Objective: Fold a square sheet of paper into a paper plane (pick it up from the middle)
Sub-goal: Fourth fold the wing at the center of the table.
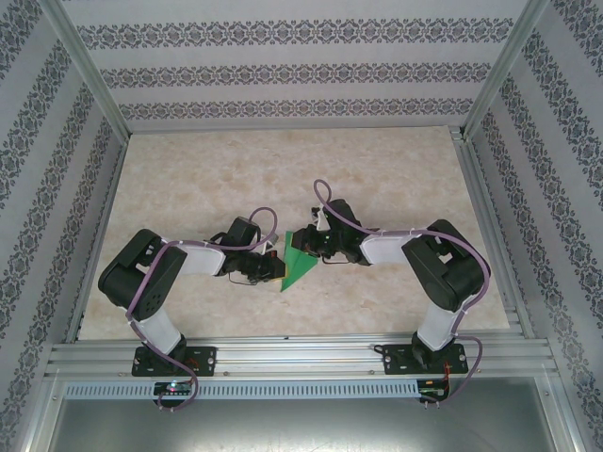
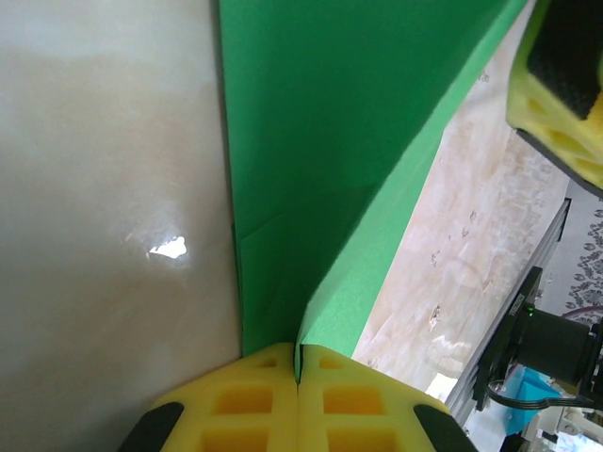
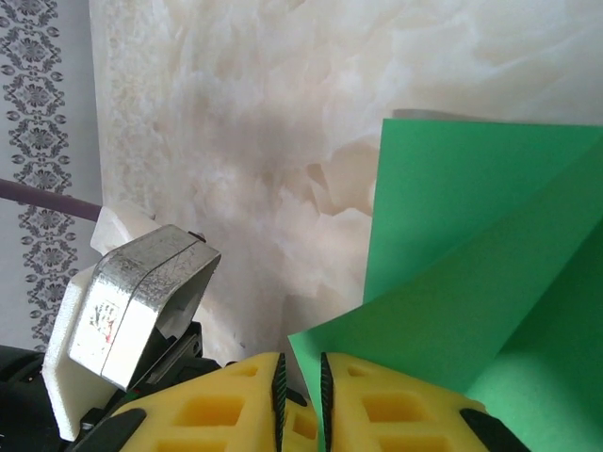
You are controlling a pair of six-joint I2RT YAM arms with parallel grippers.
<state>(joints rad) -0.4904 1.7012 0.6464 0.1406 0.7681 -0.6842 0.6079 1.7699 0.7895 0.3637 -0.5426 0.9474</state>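
Note:
The square sheet of paper [image 1: 298, 265] is bright green, folded into a pointed triangle, and lies between both grippers at the table's middle. My left gripper [image 1: 273, 262] is shut on it. In the left wrist view the yellow fingers [image 2: 298, 354] meet on a creased edge of the paper [image 2: 320, 141], whose two flaps spread away from the jaws. My right gripper [image 1: 307, 243] is at the paper's upper right side. In the right wrist view its jaws [image 3: 301, 365] stand a narrow gap apart, and a corner of the paper [image 3: 471, 282] reaches into that gap beside the right pad.
The beige marble-patterned table [image 1: 188, 179] stretches around the arms, with patterned walls on three sides. An aluminium rail [image 1: 301, 353] runs along the near edge. A yellow finger of the right gripper [image 2: 556, 94] shows close to the paper in the left wrist view.

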